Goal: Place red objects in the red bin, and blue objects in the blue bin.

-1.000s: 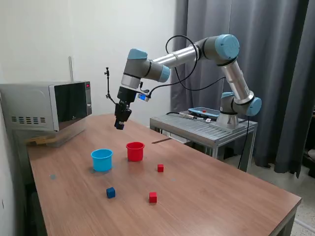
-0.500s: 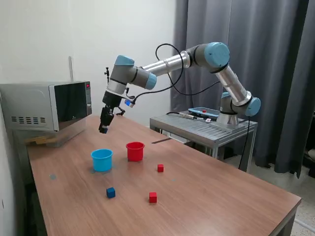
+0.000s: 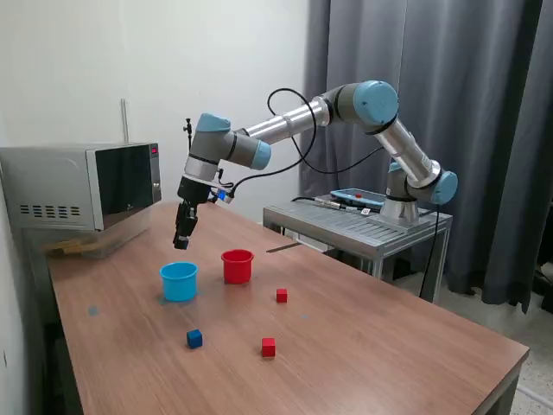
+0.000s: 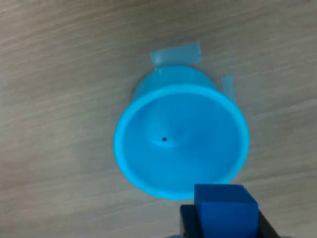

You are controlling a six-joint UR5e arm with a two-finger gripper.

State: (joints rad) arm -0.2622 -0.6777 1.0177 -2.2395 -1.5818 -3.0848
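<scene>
We find the hand [image 3: 181,242] clenched on a dark blue cube [image 4: 226,208], hanging above the bench [image 3: 363,346]. In the exterior view, the light blue cup [image 3: 179,281] stands directly at the hand's 6 o'clock, well below it and empty.

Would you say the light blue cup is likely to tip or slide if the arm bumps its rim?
The light blue cup looks thin and empty, so probably light. It seems to narrow toward its base, so a rim knock could tip it. Tape strips beside it may hold it against sliding.
</scene>
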